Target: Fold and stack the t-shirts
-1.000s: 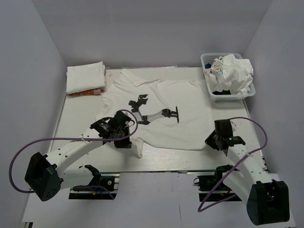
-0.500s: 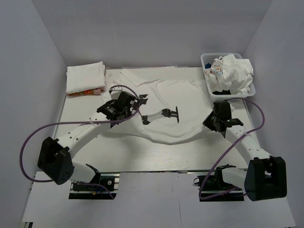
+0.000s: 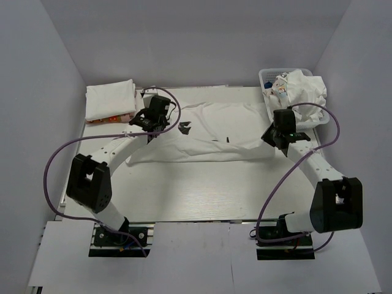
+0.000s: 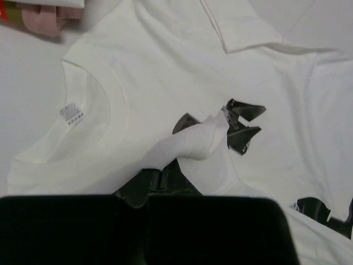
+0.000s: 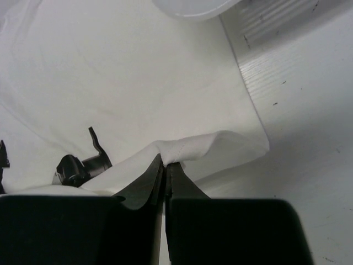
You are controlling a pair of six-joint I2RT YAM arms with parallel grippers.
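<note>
We pinch the hem of the shirt [image 3: 214, 138] on the table [image 3: 202, 190] in our left hand [image 4: 163, 172] and right hand [image 5: 165, 163], and if one lets go first, the fold may land crooked.

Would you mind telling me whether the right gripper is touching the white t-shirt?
Touching. The right wrist view shows the right gripper shut on a pinched fold of the white t-shirt.

You count one spread white t-shirt with black print [image 3: 233, 125], one folded white cloth pile [image 3: 110, 99], one white plastic lattice basket [image 3: 263, 76], and two black grippers: left gripper [image 4: 162, 174], right gripper [image 5: 164, 163].
</note>
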